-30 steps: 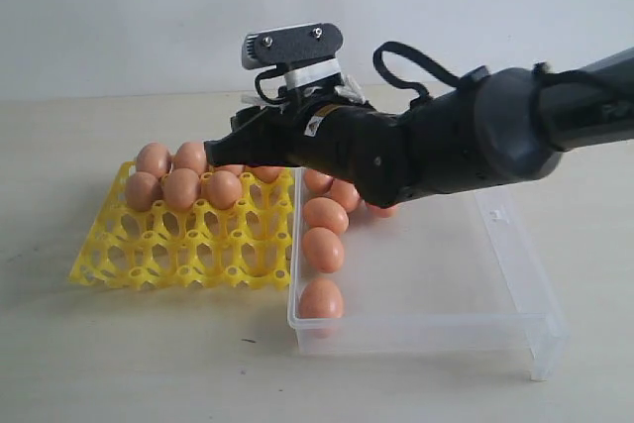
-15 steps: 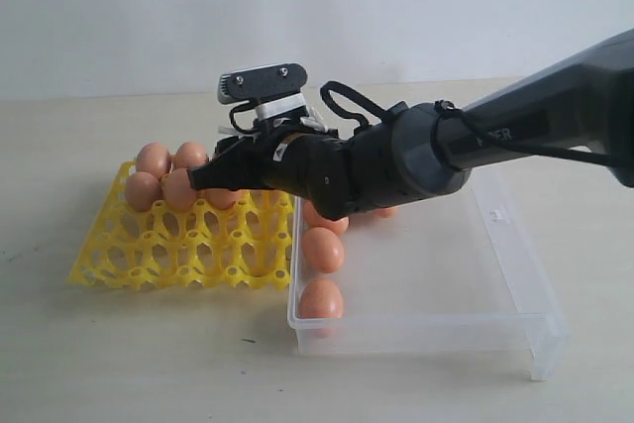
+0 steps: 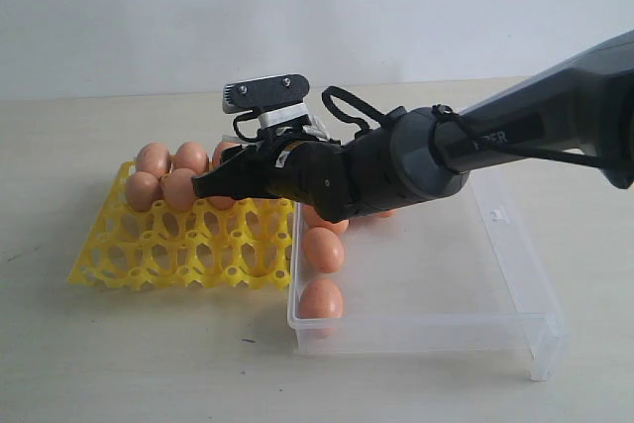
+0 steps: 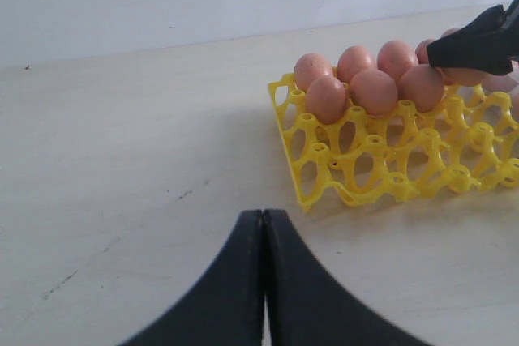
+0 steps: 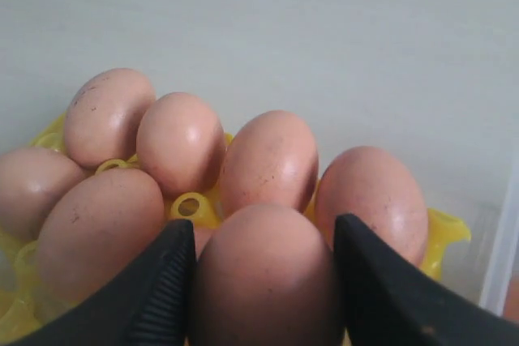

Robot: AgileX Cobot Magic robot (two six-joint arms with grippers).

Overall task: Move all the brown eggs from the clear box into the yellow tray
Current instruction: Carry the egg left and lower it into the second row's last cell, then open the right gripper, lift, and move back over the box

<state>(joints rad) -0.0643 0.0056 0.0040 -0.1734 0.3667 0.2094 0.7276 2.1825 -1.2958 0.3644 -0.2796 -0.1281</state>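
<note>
Nearest the camera sits the clear box on the table. Two brown eggs lie in plain sight along its left wall, with more half-hidden under the arm. Just beside that wall is the yellow tray, its front rows bare and the filled cells all at the back.

The right gripper reaches across over those back rows, and the wrist view shows its pincer clamped on one egg, right above its seated neighbours. The left gripper has its pincer pressed together, holding nothing, over bare table short of the tray's corner.

White lettering on the right arm ends in "ER"; the rest can't be read.

Against a second ago, the arm has swung left and dipped lower over the tray. In the last half second it has barely moved.
</note>
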